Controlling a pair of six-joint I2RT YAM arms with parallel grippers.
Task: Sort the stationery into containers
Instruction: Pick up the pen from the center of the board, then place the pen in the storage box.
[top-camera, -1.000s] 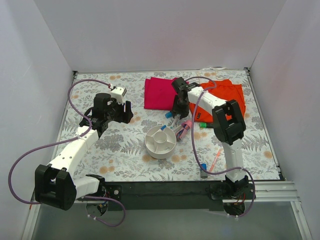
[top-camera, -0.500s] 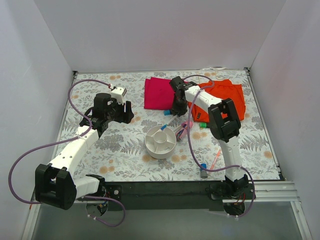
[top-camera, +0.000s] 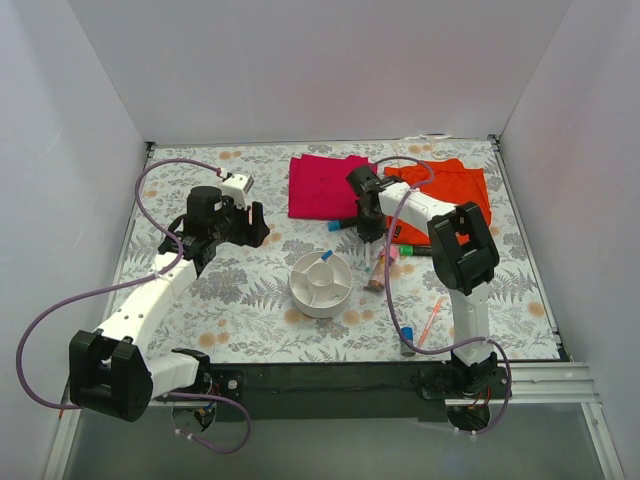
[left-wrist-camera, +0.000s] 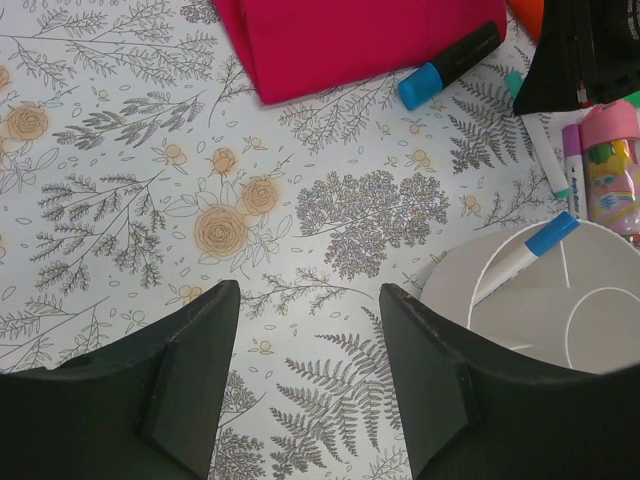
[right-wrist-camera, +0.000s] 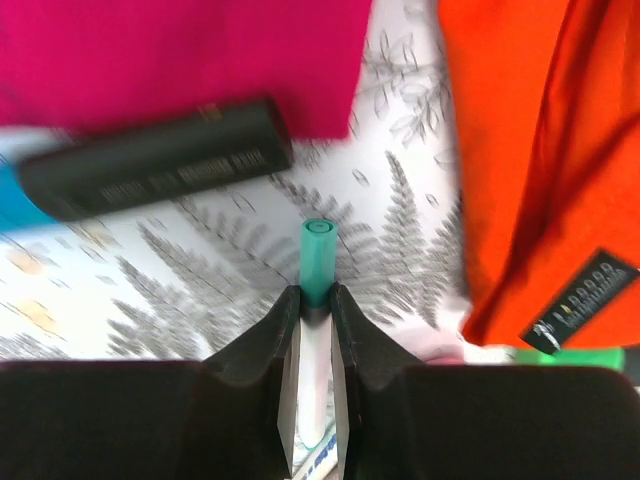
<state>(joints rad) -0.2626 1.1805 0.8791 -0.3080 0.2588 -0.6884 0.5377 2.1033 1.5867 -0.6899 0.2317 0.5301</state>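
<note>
Evidently the step in hand is a pick: the right gripper (right-wrist-camera: 315, 292) is pinching a thin white pen (right-wrist-camera: 318, 255) with a teal cap, and the cap pokes out past the fingertips. It is on the far side of the table (top-camera: 230, 320), between the magenta cloth (right-wrist-camera: 180, 50) and the orange cloth (right-wrist-camera: 540, 150), with a black marker (right-wrist-camera: 160, 160) just beside it. Whether the pen is clear of the surface I cannot tell. The organizer (top-camera: 316, 306) sits near the middle of the table, toward the arm bases from this gripper, and a blue-capped marker (left-wrist-camera: 525, 252) already leans across its rim. My guess is that the next move calls for lifting the pen, carrying it over the rim and letting go above a free compartment without knocking that marker. The left gripper (left-wrist-camera: 310, 292) hangs spread and empty above bare print, left of the organizer. The surface is a flat sheet printed with grey ferns and tan flowers, and plain white walls (top-camera: 300, 70) close the space on three sides.
</note>
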